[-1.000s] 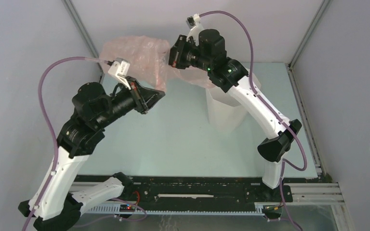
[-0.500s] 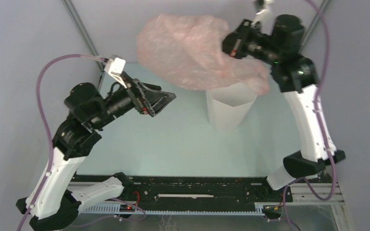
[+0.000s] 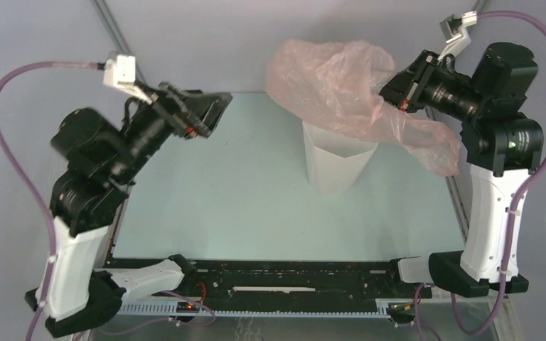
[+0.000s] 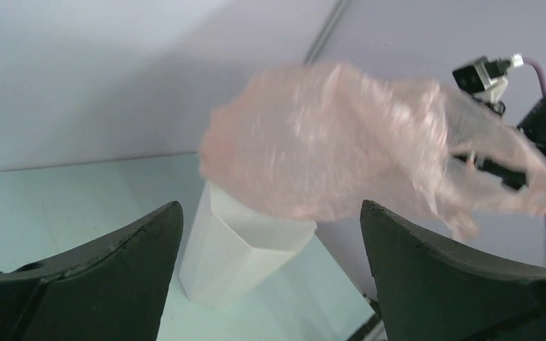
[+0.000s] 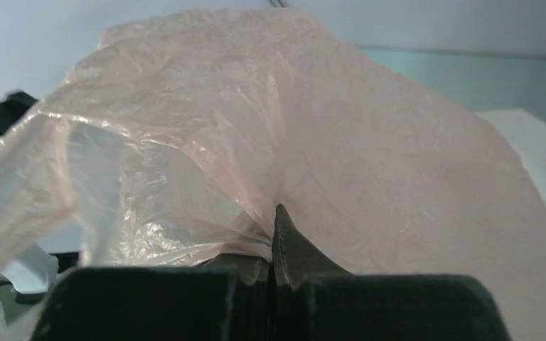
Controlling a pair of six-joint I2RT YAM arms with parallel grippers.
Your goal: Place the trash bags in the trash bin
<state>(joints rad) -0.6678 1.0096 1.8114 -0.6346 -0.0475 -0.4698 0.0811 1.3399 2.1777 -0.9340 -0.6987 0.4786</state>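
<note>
1. Right pincer (image 3: 392,91) clamped tight on the pink bag (image 3: 330,82), which hangs over the white bin (image 3: 335,167) at its rim.
2. Left pincer (image 3: 210,114) spread wide, holding nothing, well left of the bin, above the tabletop (image 3: 234,199).

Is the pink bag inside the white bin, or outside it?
Outside: the bag hangs over the bin, clamped in the right tool.

I saw a pale mint-green table (image 3: 256,206) with the white faceted trash bin (image 3: 335,169) standing upright on it, right of centre toward the far side. A black rail (image 3: 291,273) ran along its near edge.
</note>
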